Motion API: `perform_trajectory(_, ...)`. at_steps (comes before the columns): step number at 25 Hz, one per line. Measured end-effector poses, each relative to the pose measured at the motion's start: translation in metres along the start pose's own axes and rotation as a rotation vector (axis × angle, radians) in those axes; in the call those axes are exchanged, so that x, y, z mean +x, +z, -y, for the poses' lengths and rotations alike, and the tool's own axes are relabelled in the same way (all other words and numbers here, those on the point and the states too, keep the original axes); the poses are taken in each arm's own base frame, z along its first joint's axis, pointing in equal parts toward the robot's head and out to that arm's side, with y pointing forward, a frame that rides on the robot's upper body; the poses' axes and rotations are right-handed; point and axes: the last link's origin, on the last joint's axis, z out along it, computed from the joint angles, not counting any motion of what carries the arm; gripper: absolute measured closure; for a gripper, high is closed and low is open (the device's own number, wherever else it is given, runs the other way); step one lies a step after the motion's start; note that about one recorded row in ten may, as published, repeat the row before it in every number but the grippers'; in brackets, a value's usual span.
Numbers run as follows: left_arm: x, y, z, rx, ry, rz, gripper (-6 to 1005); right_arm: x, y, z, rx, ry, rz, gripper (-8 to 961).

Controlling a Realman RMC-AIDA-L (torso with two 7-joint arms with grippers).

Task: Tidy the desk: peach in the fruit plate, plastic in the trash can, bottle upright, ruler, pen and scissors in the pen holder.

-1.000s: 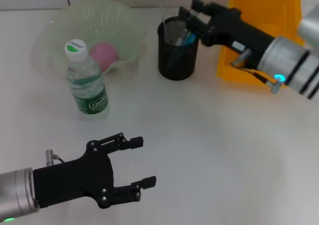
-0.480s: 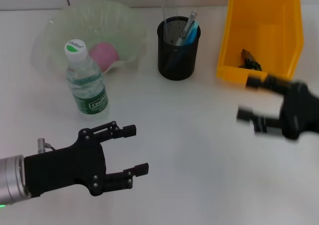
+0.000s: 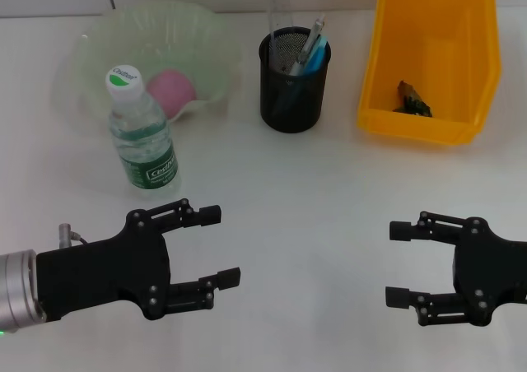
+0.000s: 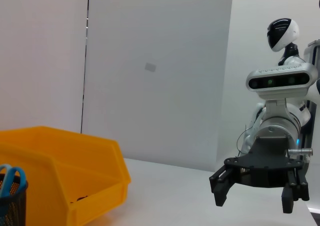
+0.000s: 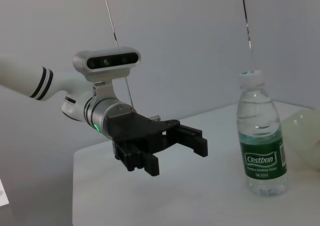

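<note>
Head view, bottle: bottle (image 3: 142, 132) stands upright on the white desk (image 3: 313, 199), white cap up, just in front of the fruit plate.
Head view, peach: pink peach (image 3: 170, 91) lies inside the pale green fruit plate (image 3: 99, 51), at the far left of the desk.
Head view, pen holder: black mesh pen holder (image 3: 292, 84) stands between the fruit plate and the trash can; a clear ruler (image 3: 277, 10), a pen (image 3: 308, 44) and blue scissors handles stick out of its top.
Head view, trash can: yellow trash can (image 3: 428, 59) sits at the far right, with a small dark scrap of plastic (image 3: 412, 102) lying on its floor.
Head view, left gripper: left gripper (image 3: 216, 245) hangs low at the near left of the desk, fingers spread apart, nothing between them, well apart from the bottle.
Head view, right gripper: right gripper (image 3: 395, 265) hangs at the near right, fingers likewise spread and empty, pointing toward the left gripper.
Left wrist view: right gripper (image 4: 252, 198) shows across the desk with its fingers apart; the trash can (image 4: 65, 181) and the rim of the pen holder (image 4: 12, 201) with the blue scissors (image 4: 10, 178) handles lie nearer.
Right wrist view: left gripper (image 5: 175, 153) faces the camera with its fingers parted; the bottle (image 5: 260, 141) stands upright beside the edge of the fruit plate (image 5: 305, 136).
</note>
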Motion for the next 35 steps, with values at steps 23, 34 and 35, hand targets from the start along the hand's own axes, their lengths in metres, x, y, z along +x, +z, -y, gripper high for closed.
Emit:
perform_trajectory(23, -0.0004, 0.0025, -0.0014, -0.001, -0.004, -0.006, 214, 0.0028, 0.0064, -0.0078, 0.072, -0.275, 0.184, 125)
perform_trajectory(34, -0.0005, 0.0039, -0.0018, -0.002, -0.006, -0.008, 214, 0.0036, 0.0078, -0.0082, 0.068, -0.272, 0.18, 125)
perform_trajectory(35, -0.0004, 0.004, -0.0019, -0.002, -0.006, -0.009, 214, 0.0036, 0.0079, -0.0082, 0.068, -0.272, 0.179, 125)
